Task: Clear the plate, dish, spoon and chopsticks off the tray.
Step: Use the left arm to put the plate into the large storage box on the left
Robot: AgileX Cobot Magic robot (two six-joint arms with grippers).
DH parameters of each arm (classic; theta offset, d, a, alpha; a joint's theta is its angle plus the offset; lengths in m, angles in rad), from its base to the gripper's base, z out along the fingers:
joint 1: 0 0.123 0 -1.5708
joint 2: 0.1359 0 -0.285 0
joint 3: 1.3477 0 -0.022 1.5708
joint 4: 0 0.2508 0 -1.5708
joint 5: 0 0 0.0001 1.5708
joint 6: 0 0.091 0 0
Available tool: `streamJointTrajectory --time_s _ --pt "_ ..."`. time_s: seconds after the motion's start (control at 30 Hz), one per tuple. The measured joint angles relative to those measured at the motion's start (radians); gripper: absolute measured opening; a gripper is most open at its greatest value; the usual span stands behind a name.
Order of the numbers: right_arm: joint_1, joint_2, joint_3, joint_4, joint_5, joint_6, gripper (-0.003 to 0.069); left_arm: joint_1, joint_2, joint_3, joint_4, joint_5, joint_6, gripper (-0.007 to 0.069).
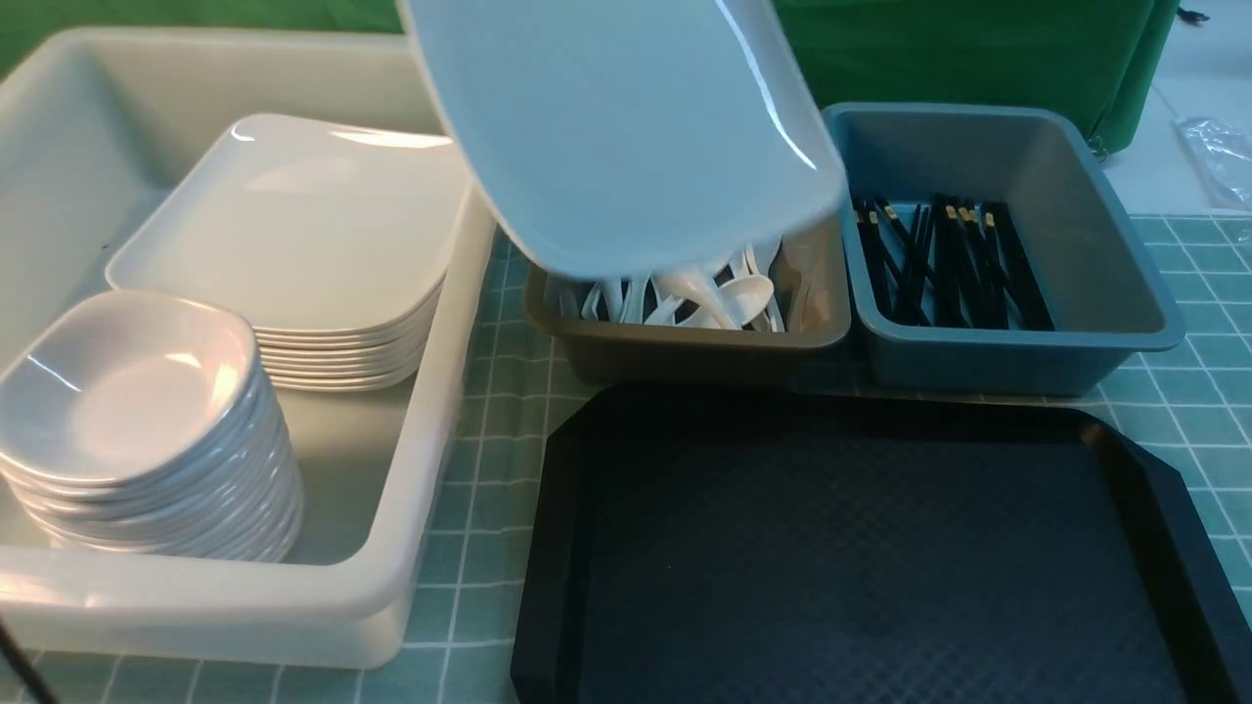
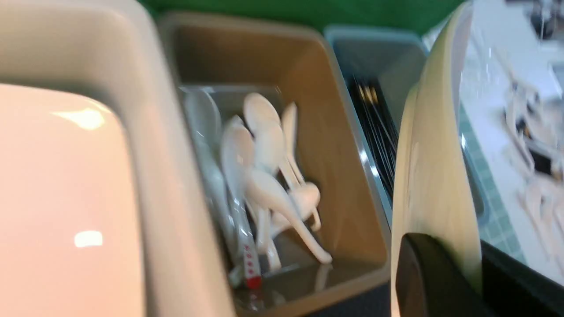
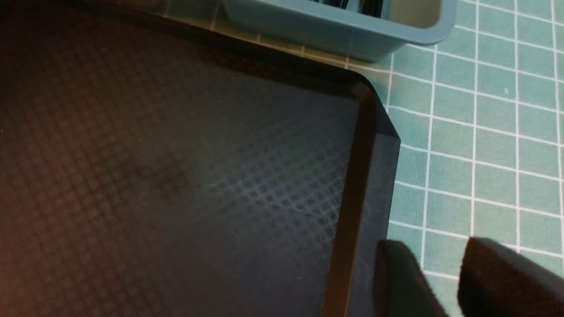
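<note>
While hovering over the brown spoon bin (image 1: 685, 357), pinches the glossy white square plate (image 1: 626, 127), tilted, in the clamped left end effector (image 2: 462, 273); has the right end effector (image 3: 434, 264) gaping a bit, empty, at the rim of the black textured tray (image 1: 880, 548).

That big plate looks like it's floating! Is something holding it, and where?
Yes. The left tool grips the plate by its rim, on one edge. The right tool is open and holds nothing.

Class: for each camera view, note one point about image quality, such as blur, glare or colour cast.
Front view: sharp, with glare streaks on the stacked plates. Left wrist view: blurred, warm-tinted spoons. Right wrist view: crisp, a soft sheen on the tray.
</note>
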Motion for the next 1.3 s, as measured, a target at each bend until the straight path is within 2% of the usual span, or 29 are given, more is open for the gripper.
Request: streamJointTrajectory --time_s 0.03,0.27,0.37,0.5,0.67,0.9,1.07,1.3 --pt "0.0 0.0 0.0 -0.002 0.0 0.0 0.0247 0.061 -0.011 0.0 -0.02 0.0 0.0 0.0027" --pt "0.0 0.0 0.0 -0.006 -0.001 0.0 0.0247 0.289 -0.041 -0.002 -0.049 0.001 0.0 0.0027" --pt "0.0 0.0 0.0 -0.006 -0.001 -0.004 0.0247 0.34 -0.041 -0.002 -0.039 0.001 0.0 0.0027" --pt "0.0 0.0 0.0 -0.006 -0.001 -0.005 0.0247 0.396 -0.042 -0.002 0.046 0.001 -0.014 0.0027" --pt "0.0 0.0 0.0 -0.006 -0.001 -0.005 0.0247 0.411 -0.038 0.024 0.133 0.001 -0.036 0.0028" --pt "0.0 0.0 0.0 -0.007 -0.001 -0.005 0.0247 0.411 -0.036 0.209 0.123 -0.072 -0.074 0.0028" --pt "0.0 0.0 0.0 -0.007 -0.005 -0.006 0.0247 0.407 -0.031 0.36 0.089 -0.218 -0.077 0.0028" --pt "0.0 0.0 0.0 -0.007 -0.016 -0.006 0.0247 0.343 -0.029 0.462 0.089 -0.443 -0.077 0.0028"
